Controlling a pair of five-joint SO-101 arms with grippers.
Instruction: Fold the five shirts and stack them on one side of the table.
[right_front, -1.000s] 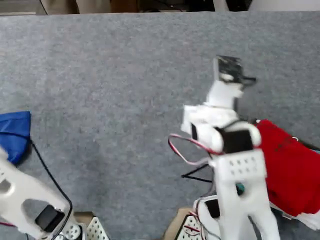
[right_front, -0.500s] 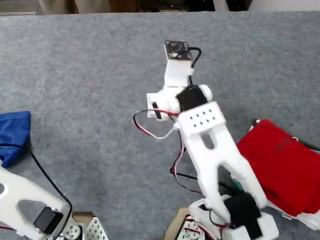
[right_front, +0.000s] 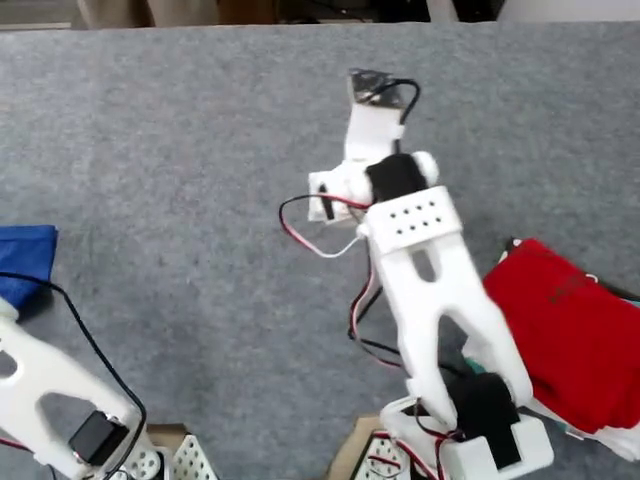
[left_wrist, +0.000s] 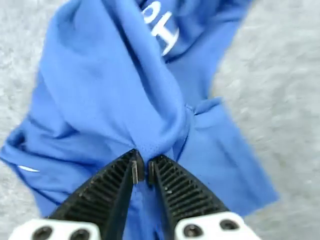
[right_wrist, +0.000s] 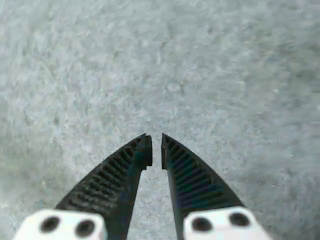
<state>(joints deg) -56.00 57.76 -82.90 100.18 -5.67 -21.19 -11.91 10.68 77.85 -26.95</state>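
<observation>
Left wrist view puts your left gripper (left_wrist: 144, 167) on the crumpled blue cloth shirt (left_wrist: 125, 90). Its jaws are pinched nearly together, with a raised fold of the blue cloth caught between the tips. The rest of that shirt spreads out in loose folds on the grey fuzzy counter (left_wrist: 280, 90).

In the right wrist view, your right gripper (right_wrist: 155, 150) holds nothing. Its jaws stand narrow, with only a slit between the tips, above bare counter.

From the high view, the blue shirt (right_front: 22, 262) lies at the counter's left edge, just beyond the white left arm (right_front: 50, 400). The white right arm (right_front: 420, 260) stretches from the near edge out past the middle of the counter toward the far edge.

A folded red cloth shirt (right_front: 570, 340) lies flat by the right edge, just beside the right arm's base and well apart from the blue one. A strip of white cloth (right_front: 620, 440) shows beneath it.
</observation>
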